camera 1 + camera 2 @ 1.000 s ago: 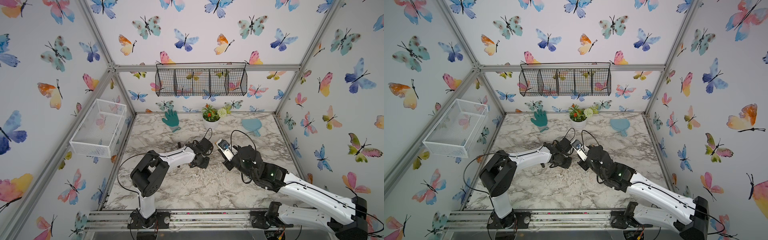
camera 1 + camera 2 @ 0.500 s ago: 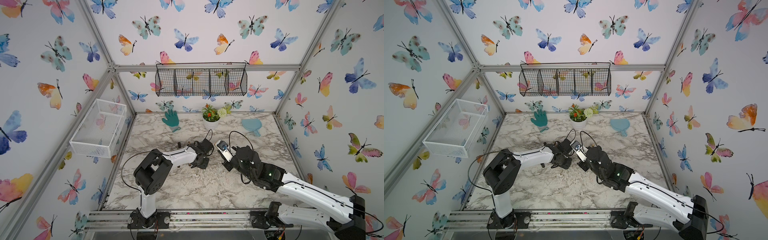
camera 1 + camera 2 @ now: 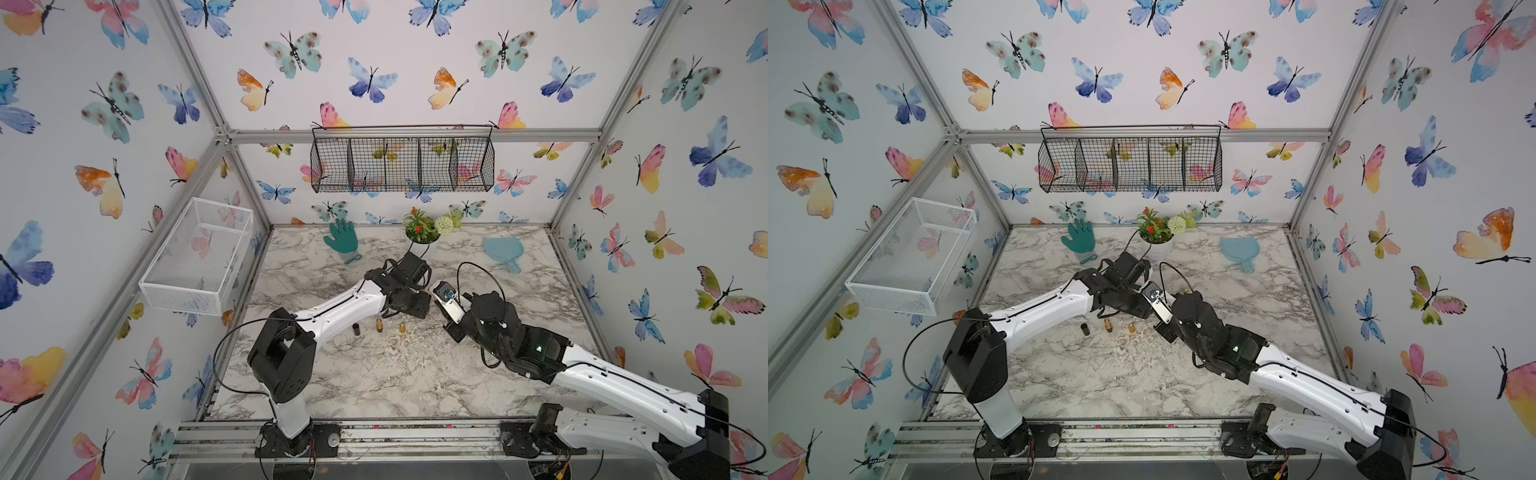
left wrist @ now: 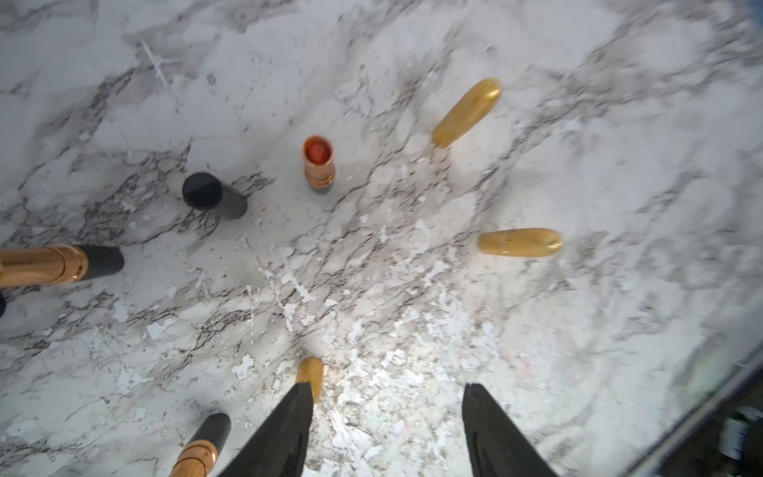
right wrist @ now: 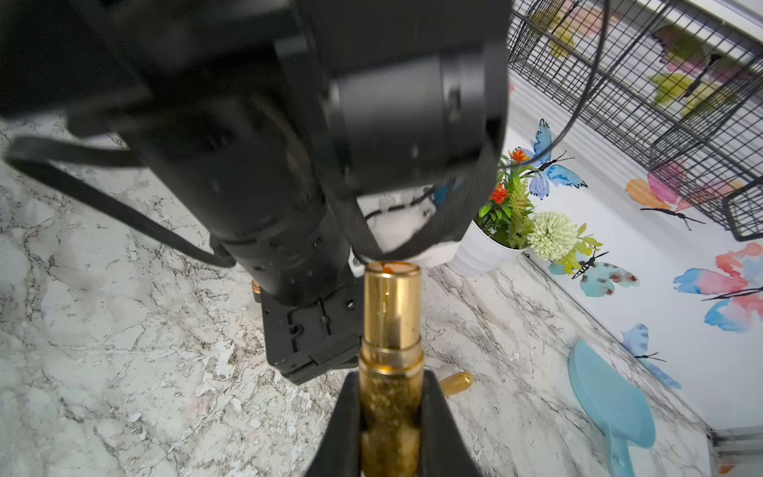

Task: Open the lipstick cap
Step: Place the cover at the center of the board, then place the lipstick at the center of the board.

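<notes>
Lipstick (image 5: 391, 314) is sitting pinched at its gold base between the pressed-in fingers of the right gripper (image 5: 390, 378), raised clear of the marble table (image 5: 124, 330). Its mouth is showing open, with an orange-red tip just peeking out. The left gripper (image 4: 388, 388) is hanging over the table with its fingers spread and nothing between them. A gold cap (image 4: 310, 371) is lying right beside one fingertip (likely this tube's own, though I cannot be sure). Judging by that, the uncapping itself is looking done and the cap's drop-off is finishing. What is coming next is probably the left gripper reaching over to the open tube while the right one still holds it up.
</notes>
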Controlling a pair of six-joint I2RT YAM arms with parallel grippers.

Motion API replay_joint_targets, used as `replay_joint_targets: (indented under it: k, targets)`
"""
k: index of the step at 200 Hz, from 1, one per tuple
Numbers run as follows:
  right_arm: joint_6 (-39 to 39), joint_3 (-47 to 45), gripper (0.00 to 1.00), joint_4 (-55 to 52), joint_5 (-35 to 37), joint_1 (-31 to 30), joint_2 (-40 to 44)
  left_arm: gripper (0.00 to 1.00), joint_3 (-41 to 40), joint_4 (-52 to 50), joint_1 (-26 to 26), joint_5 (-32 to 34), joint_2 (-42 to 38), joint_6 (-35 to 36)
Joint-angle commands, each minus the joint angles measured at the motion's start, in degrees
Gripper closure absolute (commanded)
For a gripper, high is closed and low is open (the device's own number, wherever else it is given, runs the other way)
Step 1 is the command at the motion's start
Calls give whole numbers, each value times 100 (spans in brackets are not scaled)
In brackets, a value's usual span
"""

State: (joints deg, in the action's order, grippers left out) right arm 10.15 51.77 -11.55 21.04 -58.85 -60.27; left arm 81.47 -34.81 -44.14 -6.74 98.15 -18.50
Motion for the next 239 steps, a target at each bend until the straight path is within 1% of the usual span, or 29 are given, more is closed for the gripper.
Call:
replay_joint_targets:
  k: [1,27,29,37,52,65,88,144,176,212,239]
  targets:
    - [-60,-24,98,82,-64,-4,-64,37,96,-253,427,-952,-516,-91]
    - [-132,-69,98,158,-152,-4,-99,37,-158,-110,1163,-2024,-994,-198]
    - [-135,-70,98,172,-159,-4,-101,37,-191,-84,1228,-2242,-1038,-202]
    - [-132,-79,98,209,-177,-4,-154,36,-354,50,1488,-2710,-1205,-257]
    - [-128,-79,98,274,-228,-4,-252,36,-679,360,1893,-3461,-1495,-377]
    - [-128,-71,98,348,-289,-4,-381,36,-787,437,2043,-3850,-1666,-387]
    - [-80,3,98,517,-384,-4,-671,36,-893,430,2055,-4274,-1845,-304]
    - [21,284,98,808,-698,-4,-1312,35,-1240,405,2051,-4541,-2098,-158]
    - [55,391,98,885,-824,-4,-1433,35,-1347,361,2032,-4443,-2052,-94]
    - [83,485,98,844,-1002,-4,-1491,35,-1287,360,2032,-4423,-1902,-33]
    - [83,491,98,815,-1073,-4,-1565,38,-1230,373,2033,-4436,-1821,-18]
